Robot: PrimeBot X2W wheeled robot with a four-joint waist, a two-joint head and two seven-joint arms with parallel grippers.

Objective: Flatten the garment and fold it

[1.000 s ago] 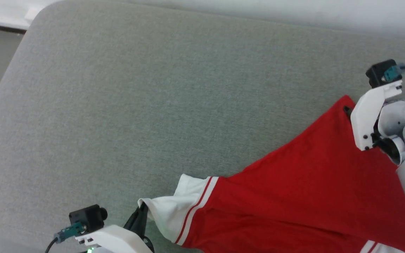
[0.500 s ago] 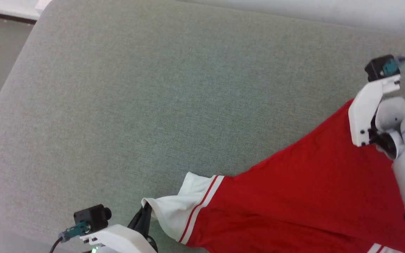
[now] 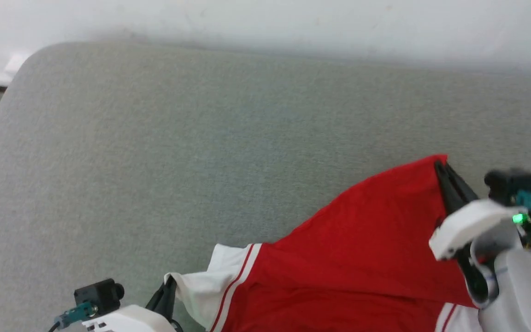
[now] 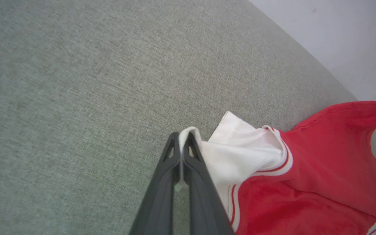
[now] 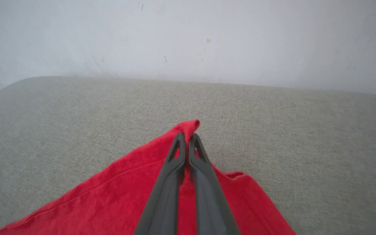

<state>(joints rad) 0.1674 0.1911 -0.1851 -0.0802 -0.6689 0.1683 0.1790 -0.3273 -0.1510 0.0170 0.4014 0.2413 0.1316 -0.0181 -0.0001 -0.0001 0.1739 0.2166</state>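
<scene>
The garment (image 3: 362, 258) lies on the near right part of the grey cushion (image 3: 155, 138). It is partly lifted and not flat yet. The left fingers (image 4: 180, 153), by the near edge of the cushion, are pinched tight on the edge of a white sleeve (image 4: 240, 153). The right fingers (image 5: 187, 147), over the right side of the cushion, are pinched tight on a red corner of the garment.

Here is what I think could go wrong:
- Each pair of fingers holds only a small bit of cloth. A hard pull could make the sleeve edge or the red corner slip out, and the garment would drop in a heap.
- The garment sits close to the near edge of the cushion. If it is not spread toward the middle, part of it could hang off or slide down.
- One hold is on a sleeve and the other on a corner, so pulling them apart could stretch the garment crooked and leave twists in it.
- If the fingers go too low, they could drag on the rough cushion and bunch the cloth.

Now the count:
- One garment.
- One grey cushion.
- Two pairs of fingers, so four fingers.
- Two white sleeve parts show, the second (image 3: 450, 318) peeking out at the near right.
</scene>
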